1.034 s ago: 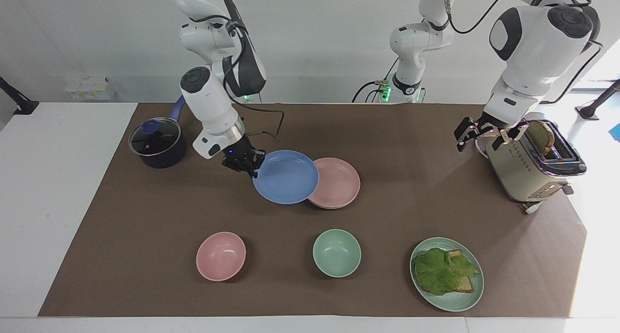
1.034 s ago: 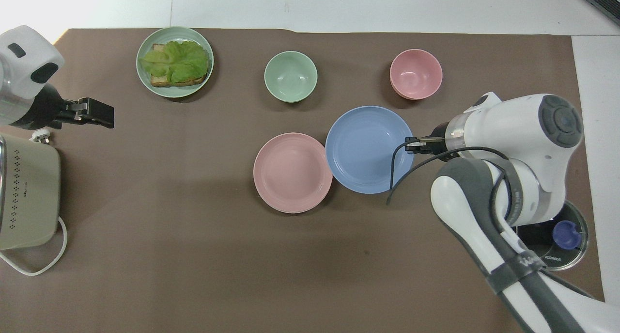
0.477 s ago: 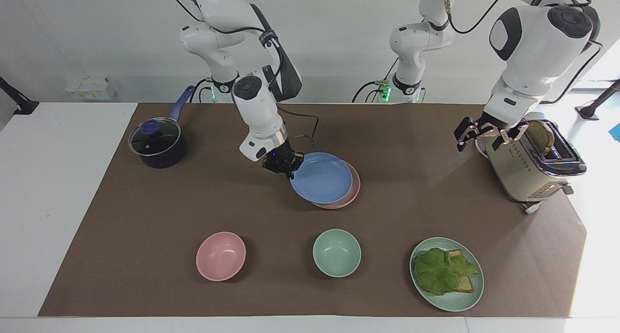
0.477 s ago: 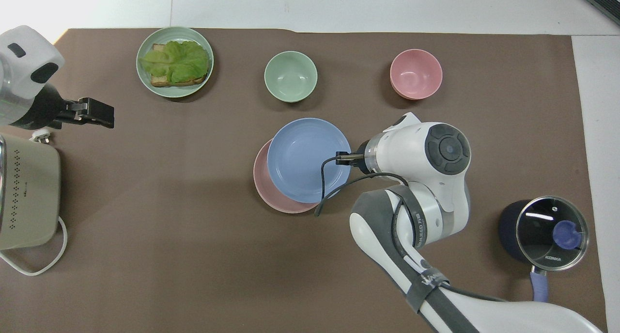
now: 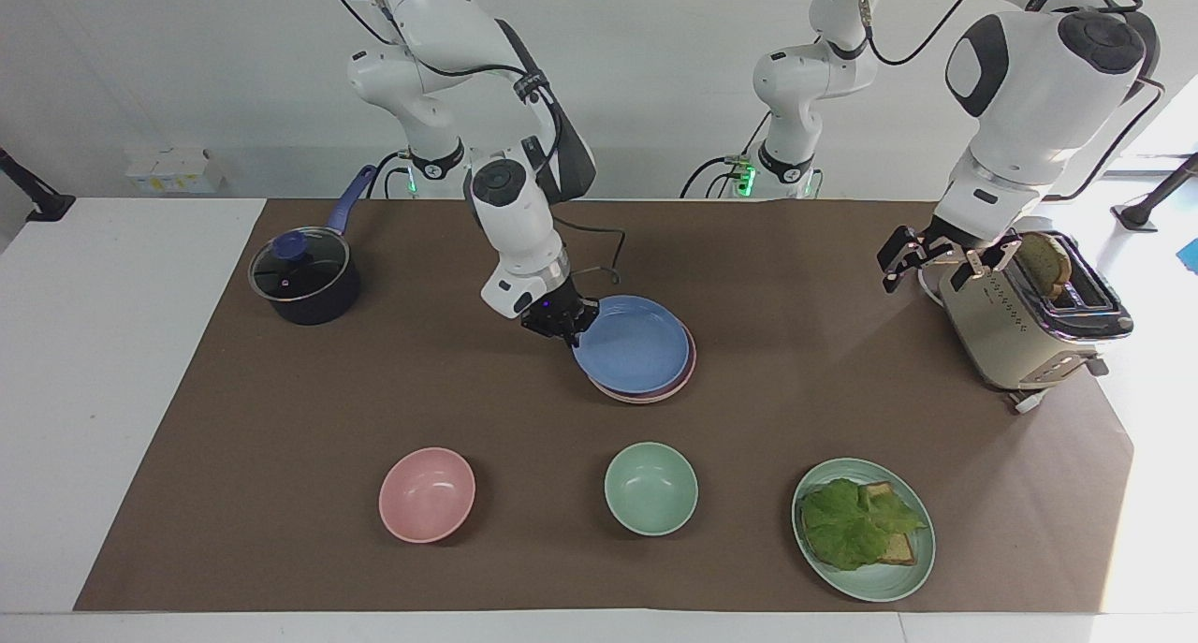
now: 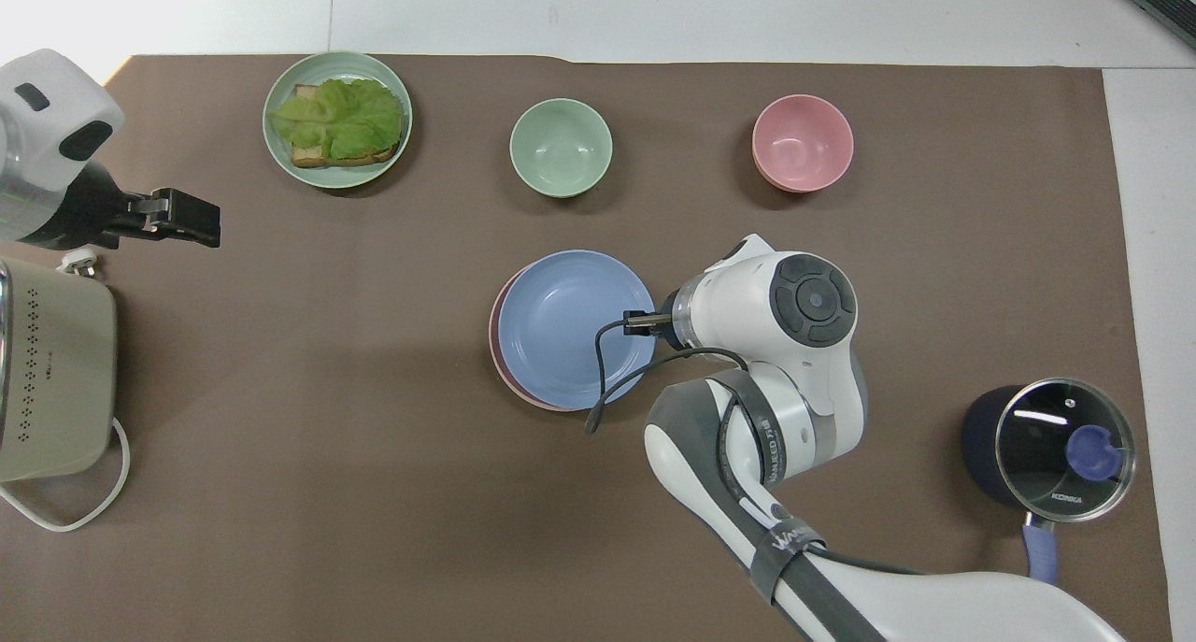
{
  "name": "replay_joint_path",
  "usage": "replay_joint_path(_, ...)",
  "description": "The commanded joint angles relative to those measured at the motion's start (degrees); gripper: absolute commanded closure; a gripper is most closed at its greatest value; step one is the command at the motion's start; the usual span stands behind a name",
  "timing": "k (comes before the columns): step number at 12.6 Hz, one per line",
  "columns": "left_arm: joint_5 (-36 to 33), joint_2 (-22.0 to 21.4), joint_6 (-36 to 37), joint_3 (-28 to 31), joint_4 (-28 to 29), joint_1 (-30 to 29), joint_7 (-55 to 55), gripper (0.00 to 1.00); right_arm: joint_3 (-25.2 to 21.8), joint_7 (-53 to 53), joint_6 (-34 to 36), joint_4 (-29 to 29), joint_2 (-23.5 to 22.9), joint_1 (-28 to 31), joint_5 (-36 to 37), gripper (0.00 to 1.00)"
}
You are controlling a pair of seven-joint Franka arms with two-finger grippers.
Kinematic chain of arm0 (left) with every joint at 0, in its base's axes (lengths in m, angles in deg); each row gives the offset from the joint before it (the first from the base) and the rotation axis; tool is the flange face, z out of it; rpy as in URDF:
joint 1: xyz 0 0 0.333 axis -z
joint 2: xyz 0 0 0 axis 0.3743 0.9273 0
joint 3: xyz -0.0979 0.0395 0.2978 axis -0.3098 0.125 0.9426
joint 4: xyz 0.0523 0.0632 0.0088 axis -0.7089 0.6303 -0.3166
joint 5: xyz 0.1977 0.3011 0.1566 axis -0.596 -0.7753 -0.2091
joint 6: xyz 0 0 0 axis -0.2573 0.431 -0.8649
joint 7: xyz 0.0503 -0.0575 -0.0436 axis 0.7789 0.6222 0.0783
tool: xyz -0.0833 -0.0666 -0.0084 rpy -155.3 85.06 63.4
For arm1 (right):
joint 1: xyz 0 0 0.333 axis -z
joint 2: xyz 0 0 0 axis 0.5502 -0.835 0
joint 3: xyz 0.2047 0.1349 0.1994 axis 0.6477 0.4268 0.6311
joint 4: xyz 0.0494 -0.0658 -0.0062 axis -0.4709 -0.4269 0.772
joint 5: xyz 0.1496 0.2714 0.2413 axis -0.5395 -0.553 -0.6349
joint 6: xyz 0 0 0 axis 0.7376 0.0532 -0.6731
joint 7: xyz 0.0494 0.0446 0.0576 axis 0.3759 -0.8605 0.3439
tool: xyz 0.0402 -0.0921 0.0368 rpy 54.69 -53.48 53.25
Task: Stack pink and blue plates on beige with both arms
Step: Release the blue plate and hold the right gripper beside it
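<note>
My right tool [image 5: 567, 330] clamped on blue plate [image 5: 632, 343] rim, over pink plate [image 5: 688, 372], my left tool [image 5: 941, 261] wide beside toaster [image 5: 1025, 329], waiting.

A high camera across the table [image 5: 281, 531] faces the two robots; a second, above their own end, looks steeply down. Both views share the brown mat, half a turn apart.
</note>
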Motion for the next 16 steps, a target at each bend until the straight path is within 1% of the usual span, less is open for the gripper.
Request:
replay_joint_path(1, -0.8, -0.3, 0.8, -0.4, -0.1, -0.6, -0.4, 0.0, -0.1, 0.3, -1.4, -0.1, -0.1, -0.2, -1.2, 1.0)
replay_joint_path(2, -0.8, -0.3, 0.8, -0.4, -0.1, -0.6, -0.5, 0.0, -0.1, 0.3, -1.3, -0.1, -0.1, -0.2, -1.3, 0.99)
replay_joint_path(3, -0.8, -0.3, 0.8, -0.4, -0.1, -0.6, -0.5, 0.0, -0.1, 0.3, -1.3, -0.1, -0.1, -0.2, -1.3, 0.88)
replay_joint_path(4, -0.8, -0.3, 0.8, -0.4, -0.1, -0.6, -0.4, 0.0, -0.1, 0.4, -1.3, 0.1, -0.2, -0.2, -1.2, 0.72)
replay_joint_path(5, -0.8, -0.3, 0.8, -0.4, -0.1, -0.6, -0.5, 0.0, -0.1, 0.4, -1.3, 0.4, -0.2, -0.3, -1.2, 0.4)
replay_joint_path(6, -0.8, -0.3, 0.8, -0.4, -0.1, -0.6, -0.5, 0.0, -0.1, 0.4, -1.4, 0.6, -0.3, -0.3, -1.2, 0.19)
replay_joint_path(7, -0.8, -0.3, 0.8, -0.4, -0.1, -0.6, -0.5, 0.0, -0.1, 0.4, -1.4, 1.0, -0.3, -0.3, -1.2, 0.0)
replay_joint_path(10, -0.8, -0.3, 0.8, -0.4, -0.1, -0.6, -0.5, 0.0, -0.3, 0.2, -0.5, 3.2, -0.2, 0.2, -0.3, 0.0)
replay_joint_path(12, -0.8, -0.3, 0.7, -0.4, -0.1, -0.6, -0.5, 0.0, -1.2, 0.0, 0.1, 3.5, 1.2, 1.1, -0.1, 0.0)
replay_joint_path(13, -0.8, -0.3, 0.8, -0.4, -0.1, -0.6, -0.5, 0.0, -1.6, 0.0, 0.6, 3.7, 2.3, 2.6, 0.0, 0.0)
replay_joint_path(14, -0.8, -0.3, 0.8, -0.4, -0.1, -0.6, -0.4, 0.0, -1.6, -0.1, 1.6, 4.6, 3.2, 3.8, 1.1, 0.0)
replay_joint_path(16, -0.8, -0.3, 0.8, -0.4, -0.1, -0.6, -0.5, 0.0, -1.6, -0.1, 7.7, 8.1, 4.7, 7.7, 7.6, 0.0)
